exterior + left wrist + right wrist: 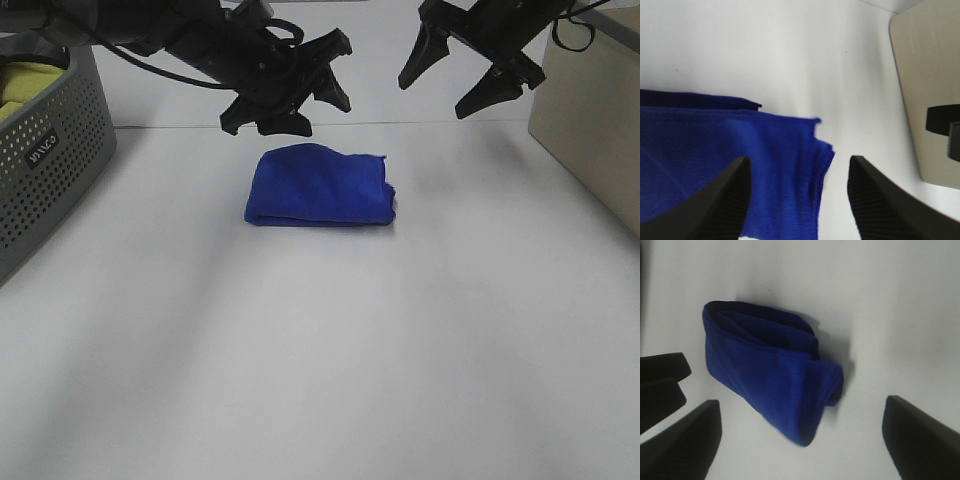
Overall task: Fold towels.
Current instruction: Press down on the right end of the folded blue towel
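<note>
1. The white counter (320, 380) lies bare at 6 o'clock, nearest the high camera.
2. Past it, near the middle, the blue towel (320, 188) lies folded into a compact bundle, flat on the counter, with a rounded fold at its 3 o'clock end.
3. My left gripper (285, 95) hangs above the counter just beyond the towel's 12 o'clock edge, fingers spread apart and holding nothing; my left wrist camera shows the towel (730, 160) between and under the 2 black fingers (725, 200).
4. My right gripper (470, 70) hangs at about 1 o'clock from the towel, well apart from it, fingers wide apart and empty; my right wrist camera shows the bundle (770, 370) lying between them, touching neither.
5. A grey perforated basket (45, 160) sits at 9 o'clock with yellow-green cloth (30, 80) inside.
6. A beige box (590, 110) stands at 3 o'clock.
</note>
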Controlling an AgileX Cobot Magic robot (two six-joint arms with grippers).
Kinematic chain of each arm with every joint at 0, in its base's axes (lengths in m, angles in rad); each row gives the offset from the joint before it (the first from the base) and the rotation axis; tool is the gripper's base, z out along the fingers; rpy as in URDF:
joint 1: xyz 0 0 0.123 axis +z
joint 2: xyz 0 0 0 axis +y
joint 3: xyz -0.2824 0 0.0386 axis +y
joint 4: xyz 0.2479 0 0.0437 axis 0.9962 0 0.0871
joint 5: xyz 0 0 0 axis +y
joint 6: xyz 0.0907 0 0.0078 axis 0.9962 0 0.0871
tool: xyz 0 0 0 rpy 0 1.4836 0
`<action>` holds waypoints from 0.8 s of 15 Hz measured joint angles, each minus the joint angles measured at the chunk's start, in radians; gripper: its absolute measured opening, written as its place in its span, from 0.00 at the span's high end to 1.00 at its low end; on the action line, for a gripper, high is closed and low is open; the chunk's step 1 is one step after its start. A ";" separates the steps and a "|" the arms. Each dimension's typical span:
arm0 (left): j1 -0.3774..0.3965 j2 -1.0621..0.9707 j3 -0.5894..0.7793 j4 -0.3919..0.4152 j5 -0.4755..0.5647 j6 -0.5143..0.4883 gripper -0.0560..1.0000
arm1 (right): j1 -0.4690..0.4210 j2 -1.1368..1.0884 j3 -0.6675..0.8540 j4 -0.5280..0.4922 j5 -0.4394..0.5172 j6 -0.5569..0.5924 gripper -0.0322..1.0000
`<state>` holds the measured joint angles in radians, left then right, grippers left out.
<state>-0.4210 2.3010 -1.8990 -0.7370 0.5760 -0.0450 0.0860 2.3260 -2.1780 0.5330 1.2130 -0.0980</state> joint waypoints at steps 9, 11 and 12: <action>0.220 0.000 -0.223 0.024 0.250 0.135 0.41 | 0.092 0.015 0.075 0.294 0.001 -0.177 0.17; 0.257 0.000 -0.223 0.024 0.300 0.135 0.41 | 0.128 0.070 0.110 0.452 0.002 -0.275 0.17; 0.261 0.000 -0.223 0.024 0.312 0.135 0.41 | 0.130 0.085 0.113 0.494 0.001 -0.302 0.17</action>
<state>-0.1600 2.3010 -2.1220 -0.7130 0.8880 0.0900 0.2160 2.4110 -2.0650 1.0270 1.2140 -0.4000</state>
